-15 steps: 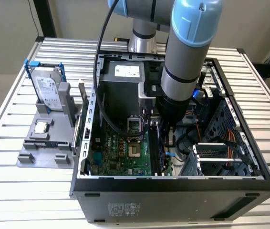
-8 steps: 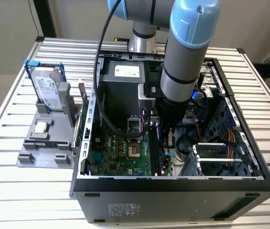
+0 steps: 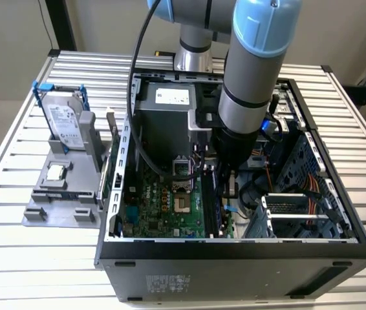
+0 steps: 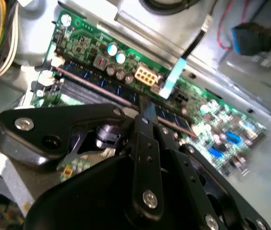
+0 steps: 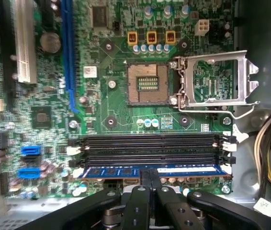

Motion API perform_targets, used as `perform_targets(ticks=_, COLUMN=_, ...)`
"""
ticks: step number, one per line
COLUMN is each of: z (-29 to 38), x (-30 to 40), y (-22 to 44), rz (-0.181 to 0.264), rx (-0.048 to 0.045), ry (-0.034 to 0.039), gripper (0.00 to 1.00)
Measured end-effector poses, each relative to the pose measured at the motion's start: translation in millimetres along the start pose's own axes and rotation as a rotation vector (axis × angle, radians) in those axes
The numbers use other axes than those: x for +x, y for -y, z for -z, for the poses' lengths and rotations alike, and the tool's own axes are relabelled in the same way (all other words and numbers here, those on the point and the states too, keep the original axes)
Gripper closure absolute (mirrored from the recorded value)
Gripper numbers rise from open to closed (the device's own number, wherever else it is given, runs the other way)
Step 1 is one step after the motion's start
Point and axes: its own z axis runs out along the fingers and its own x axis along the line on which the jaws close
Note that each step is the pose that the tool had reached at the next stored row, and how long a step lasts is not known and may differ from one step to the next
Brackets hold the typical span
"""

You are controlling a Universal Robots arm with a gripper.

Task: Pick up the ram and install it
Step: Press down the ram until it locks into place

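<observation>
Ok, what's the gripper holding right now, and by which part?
The gripper holds the long dark-blue ram stick around the middle of its length, with the stick sitting in a memory slot on the green motherboard.

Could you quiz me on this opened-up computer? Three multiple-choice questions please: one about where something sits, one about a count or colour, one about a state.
1. Where is the ram?
A. on the grey tray outside the case
B. in a memory slot on the motherboard
C. on top of the hard drive

2. How many memory slots beside it are empty?
A. three
B. none
C. five

3. The processor socket's metal cover is:
A. shut
B. swung open
C. removed

Answers: 1 B, the blue stick lies along the slot by the end effector. 2 A, three dark slots lie bare. 3 B, the frame lies beside the exposed socket.
</observation>
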Motion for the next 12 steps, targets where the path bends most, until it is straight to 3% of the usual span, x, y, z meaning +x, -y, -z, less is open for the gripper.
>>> perform_targets(ticks=12, z=0.4, x=0.2, y=0.0, rz=0.0, rx=-0.0003, ry=-0.001, gripper=1.0)
